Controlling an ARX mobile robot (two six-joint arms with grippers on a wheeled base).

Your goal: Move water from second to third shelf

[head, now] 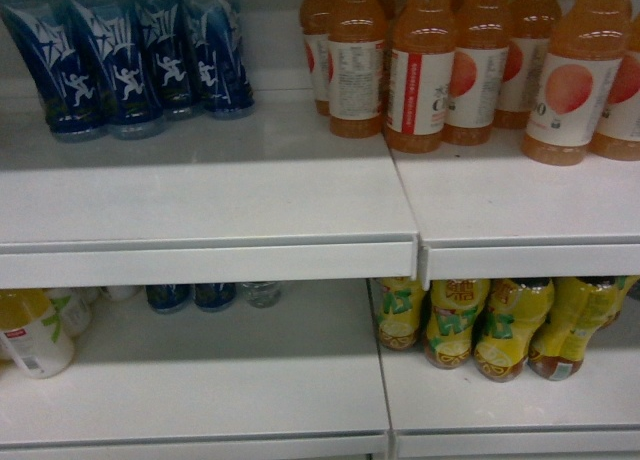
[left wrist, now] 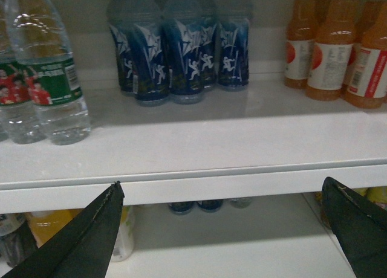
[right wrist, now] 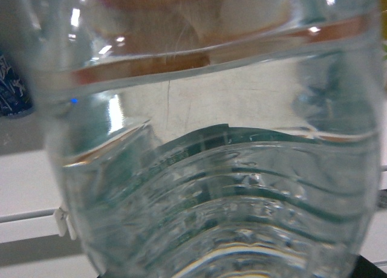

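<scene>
Light is dim and greenish, falling from above. The white shelf (head: 210, 195) carries a soft sheen, with dark shadow beneath it. The head view is grainy and soft. In the right wrist view the water (right wrist: 205, 169) fills the frame, blurred, with white glare spots on it.

The water bottle (right wrist: 205, 169) is clear, ribbed, glossy plastic; the white shelf (head: 210, 195) looks smooth and semi-matt.

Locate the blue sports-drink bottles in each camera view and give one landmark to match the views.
Head: blue bottles, top left on the upper shelf.
Left wrist: top centre, same shelf.
Right wrist: a blue sliver at the left edge, beside the water bottle.
Shared landmark: the white shelf's front lip.
</scene>
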